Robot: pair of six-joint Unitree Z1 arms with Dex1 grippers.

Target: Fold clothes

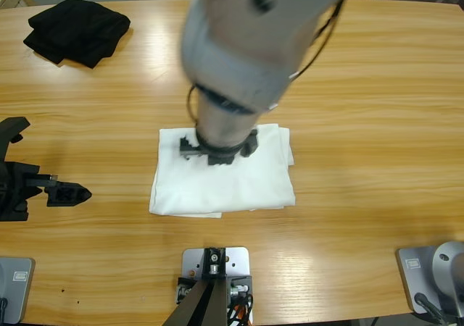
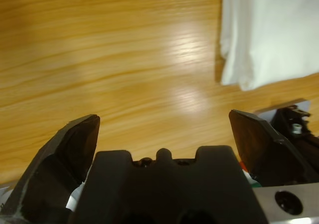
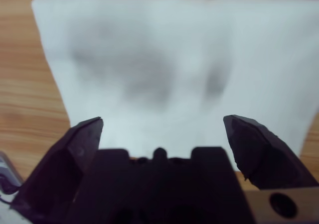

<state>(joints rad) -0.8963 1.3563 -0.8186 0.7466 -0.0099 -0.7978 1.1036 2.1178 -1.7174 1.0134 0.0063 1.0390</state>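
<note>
Right gripper (image 3: 162,129): jaws standing wide apart, nothing between them, pointing down at the folded white T-shirt (image 3: 174,69). In the wrist view the white cloth is filling the space past the jaw tips, faint grey shadows lying across it. In the high view this gripper (image 1: 217,148) is hanging over the shirt's far edge, its large silver arm (image 1: 246,43) coming down from the top middle; whether it is touching the cloth cannot be told.

Left gripper (image 2: 162,129): jaws also spread wide, holding nothing, facing bare wood. A corner of the white T-shirt is showing at the upper right of that wrist view, apart from the jaws. In the high view the left gripper (image 1: 69,193) is sitting low at the left edge, well apart from the shirt.

White T-shirt (image 1: 225,174): lying folded into a rough rectangle at the middle of the wooden table (image 1: 377,109), layered edges showing along its near and right sides.

Black garment (image 1: 76,29): lying bundled at the table's far left corner, well apart from the shirt and both grippers.
</note>
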